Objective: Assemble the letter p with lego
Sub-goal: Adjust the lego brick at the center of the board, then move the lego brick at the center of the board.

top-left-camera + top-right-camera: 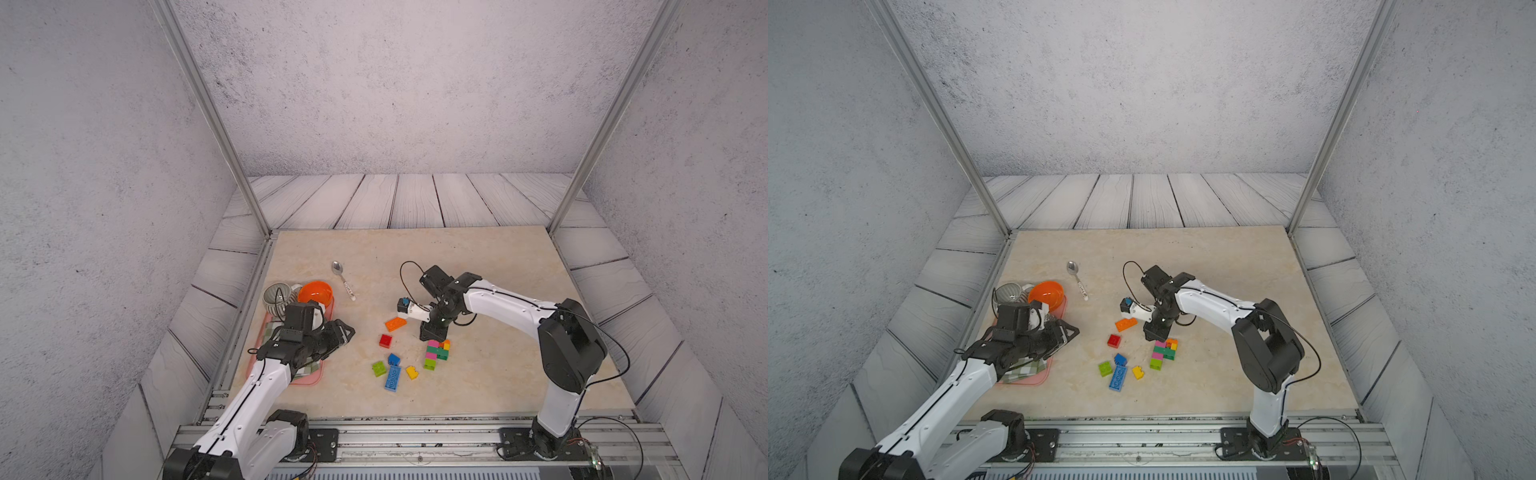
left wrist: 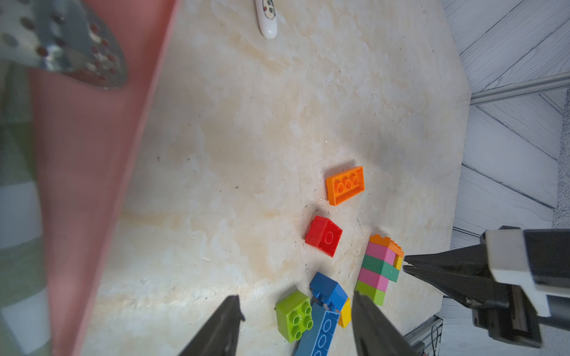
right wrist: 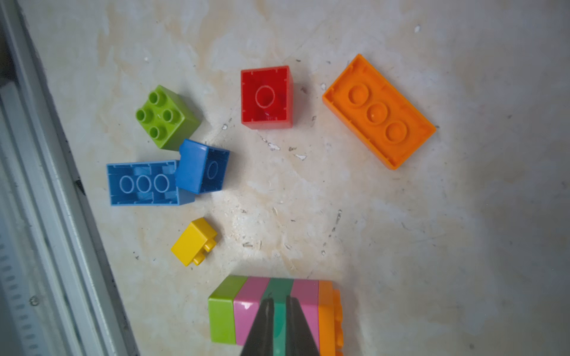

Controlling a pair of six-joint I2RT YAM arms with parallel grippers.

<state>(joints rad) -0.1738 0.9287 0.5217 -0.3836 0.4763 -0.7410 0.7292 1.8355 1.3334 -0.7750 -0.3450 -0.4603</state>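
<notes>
A stack of lego (image 1: pixel 434 355) (image 3: pixel 305 296) lies on its side on the table: lime, pink, green, pink and orange, with a yellow piece at the orange end. My right gripper (image 1: pixel 432 336) (image 3: pixel 279 300) points down over its green brick, shut, with nothing in the jaws. Loose lego lie to the left: a long orange brick (image 1: pixel 395 323), a red one (image 1: pixel 385 340), a small blue one (image 1: pixel 393 359), a lime one (image 1: pixel 378 368), a long blue one (image 1: pixel 392 379) and a yellow one (image 1: pixel 412 372). My left gripper (image 1: pixel 347 332) (image 2: pixel 297 311) hovers open and empty beside the tray.
A pink tray (image 1: pixel 309 376) at the left holds an orange bowl (image 1: pixel 316 292), a grey ribbed cup (image 1: pixel 276 297) and a checked cloth. A spoon (image 1: pixel 343 276) lies behind the bricks. A metal rail (image 1: pixel 415 432) borders the table's front edge.
</notes>
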